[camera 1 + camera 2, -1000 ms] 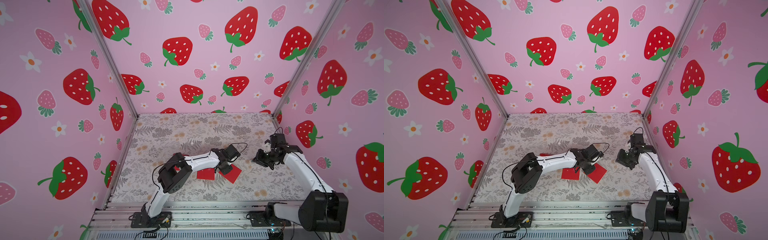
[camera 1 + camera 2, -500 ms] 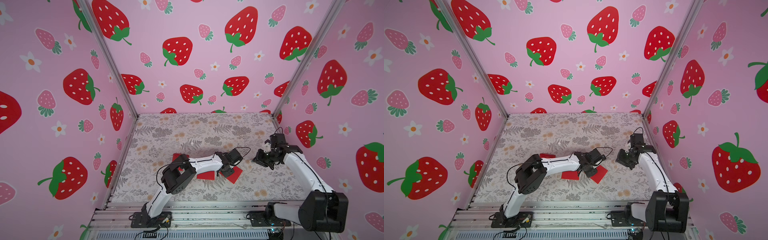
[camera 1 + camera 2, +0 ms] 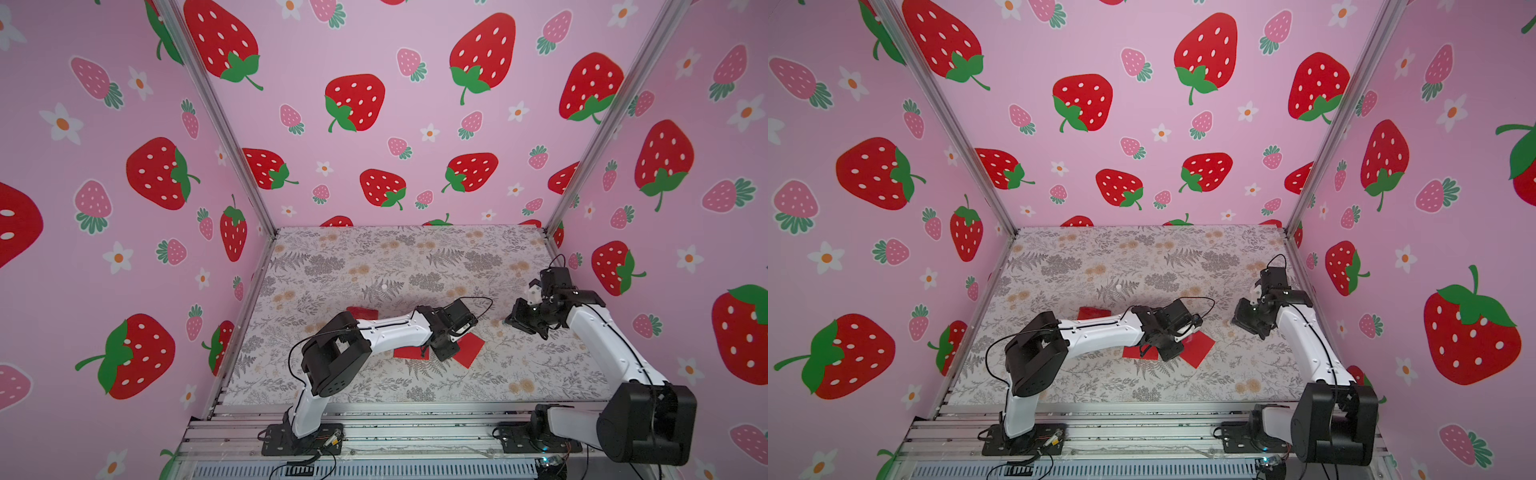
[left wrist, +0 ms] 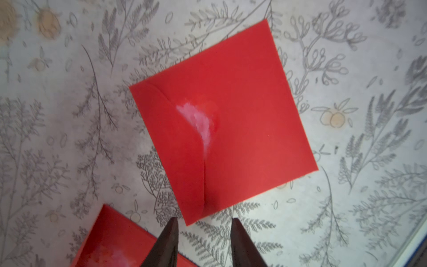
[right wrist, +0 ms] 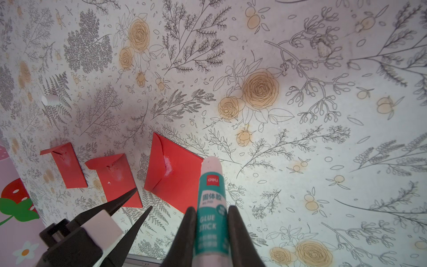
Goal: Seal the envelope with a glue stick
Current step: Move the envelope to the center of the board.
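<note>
The right gripper [image 5: 211,211] clamps the glue stick [image 5: 209,185], which sits at two o'clock from the envelope [image 3: 471,348] in a top view. The left gripper [image 4: 203,223], narrowly parted and empty, hovers by the envelope's corner.

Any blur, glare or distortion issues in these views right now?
Left wrist view: slightly soft overall; the glue smear on the envelope glares white; left end effector tips dark and soft. Right wrist view: glue stick sharp at its top label, blurred near the lens; a soft shadow darkens part of the table. Both top views: evenly lit, wide-angle, frame posts splay outward.
</note>
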### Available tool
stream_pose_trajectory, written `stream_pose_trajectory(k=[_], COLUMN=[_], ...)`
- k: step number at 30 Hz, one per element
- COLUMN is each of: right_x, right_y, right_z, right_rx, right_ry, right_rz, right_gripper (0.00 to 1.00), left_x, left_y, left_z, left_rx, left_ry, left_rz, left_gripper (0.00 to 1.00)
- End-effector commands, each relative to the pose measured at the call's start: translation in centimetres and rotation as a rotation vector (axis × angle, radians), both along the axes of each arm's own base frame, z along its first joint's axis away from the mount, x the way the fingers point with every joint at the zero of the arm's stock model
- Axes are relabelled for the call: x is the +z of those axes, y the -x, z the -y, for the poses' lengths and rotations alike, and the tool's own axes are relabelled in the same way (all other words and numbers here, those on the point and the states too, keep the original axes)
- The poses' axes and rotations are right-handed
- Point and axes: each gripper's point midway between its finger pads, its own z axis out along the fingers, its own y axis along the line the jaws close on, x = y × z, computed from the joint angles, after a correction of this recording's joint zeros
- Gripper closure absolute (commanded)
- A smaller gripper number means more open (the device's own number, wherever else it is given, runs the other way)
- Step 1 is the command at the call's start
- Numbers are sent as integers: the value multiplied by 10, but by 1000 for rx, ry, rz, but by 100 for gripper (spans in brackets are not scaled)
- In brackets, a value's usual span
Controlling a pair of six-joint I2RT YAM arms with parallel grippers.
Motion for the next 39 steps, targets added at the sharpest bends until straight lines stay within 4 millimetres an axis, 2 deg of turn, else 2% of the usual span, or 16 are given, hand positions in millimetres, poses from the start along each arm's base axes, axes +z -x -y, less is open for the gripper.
stream_pose_trajectory(k=[1,5,9,14,18,26,34,37,39], right_x=[13,13,15,16,21,26,31,34,36], right_y=[-3,-2,-2,-3,-3,-1,-1,-1,-2], right_z=[0,0,1,2,11,18,16,16,17], right_rx=[2,4,1,-3,-25,-47,-43,-46,-51], right_ry=[-8,-9,-4,3,51,82,70,69,72], right_rz=[31,32,39,45,64,87,106,117,129], right_gripper=[100,100,100,100,100,100,100,100,100], left_x=[-13,-26,-35,-39,-43,-56,-55,-49,-39], left_y=[10,3,-8,-13,-17,-27,-38,-43,-45], left_z=[-11,-14,-6,19,37,59,94,109,116], left_rx=[-26,-11,-7,-55,-78,-126,-170,-184,-192], left_ry=[-30,-57,-47,-6,24,48,154,192,219], left_rz=[-41,-29,-23,-44,-65,-80,-132,-142,-133], left_gripper=[56,53,52,52,53,53,53,53,53])
